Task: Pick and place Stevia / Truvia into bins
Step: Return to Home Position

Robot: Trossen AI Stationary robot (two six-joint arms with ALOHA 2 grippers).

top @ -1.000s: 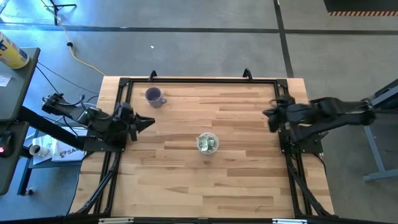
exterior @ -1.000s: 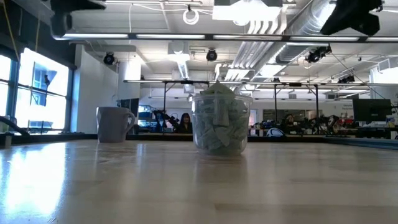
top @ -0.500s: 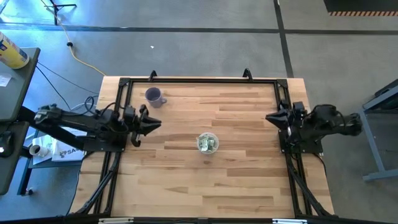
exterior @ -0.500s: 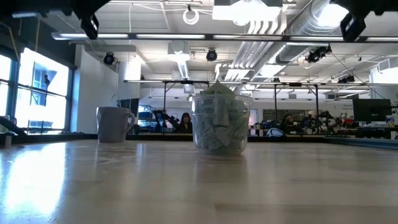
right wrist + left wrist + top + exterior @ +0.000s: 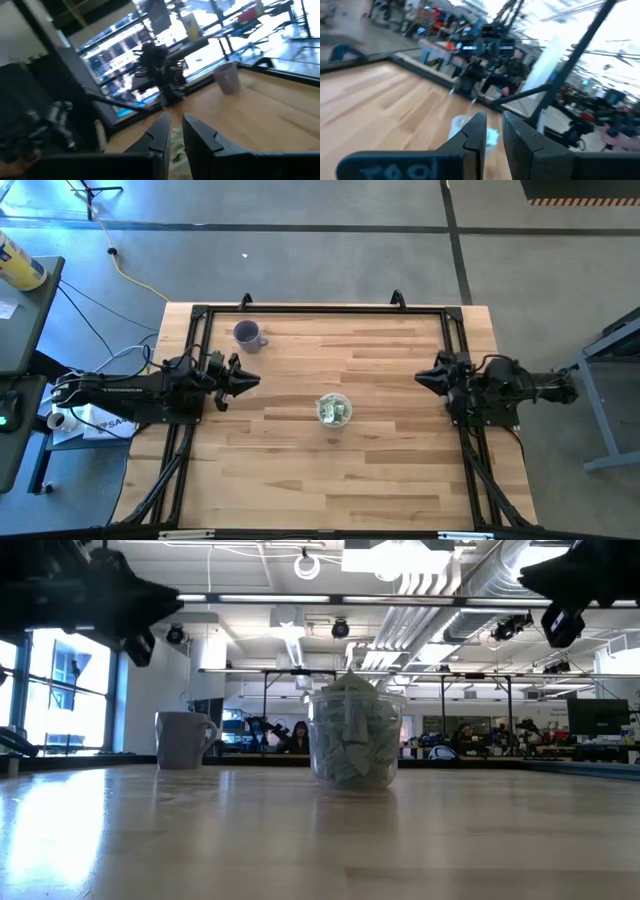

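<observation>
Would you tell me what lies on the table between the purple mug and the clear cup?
Nothing: in the high view, only bare wood separates the purple mug from the clear cup.

Sachet-filled cup [image 5: 334, 410] mid-table [image 5: 380, 470], between left claw [image 5: 247, 380] and right claw [image 5: 423, 377].

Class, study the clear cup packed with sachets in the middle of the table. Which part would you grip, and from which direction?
Grip the clear cup across its wall, around mid-height, coming in level from one side. It stands upright, is round and has no handle, so either side probably serves. The sachets heap above its rim, so a grasp from above would likely crush or spill them.
</observation>
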